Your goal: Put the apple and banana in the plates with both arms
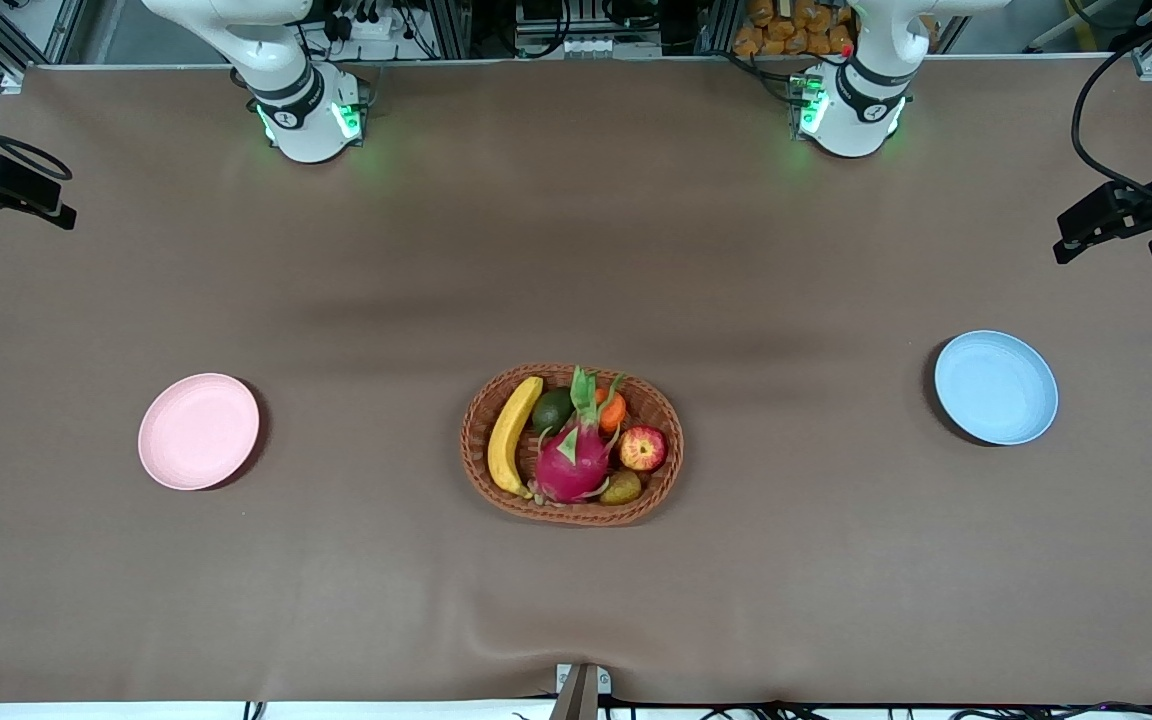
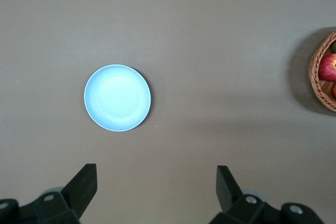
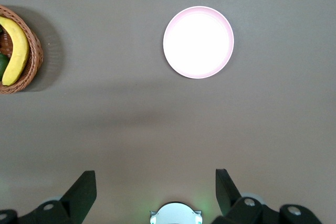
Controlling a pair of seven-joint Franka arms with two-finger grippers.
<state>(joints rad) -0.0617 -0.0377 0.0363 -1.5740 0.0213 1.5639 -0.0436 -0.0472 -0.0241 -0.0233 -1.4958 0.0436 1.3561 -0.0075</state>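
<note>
The apple (image 1: 643, 448) and banana (image 1: 512, 436) lie in the basket (image 1: 669, 470) at mid-counter. The left gripper (image 2: 154, 187) and right gripper (image 3: 154, 190) hover wide open, empty, each above its end of the counter (image 1: 576, 250).

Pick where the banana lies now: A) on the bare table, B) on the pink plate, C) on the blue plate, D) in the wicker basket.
D: the banana lies in the wicker basket beside the dragon fruit, and the pink plate and blue plate hold nothing.
</note>
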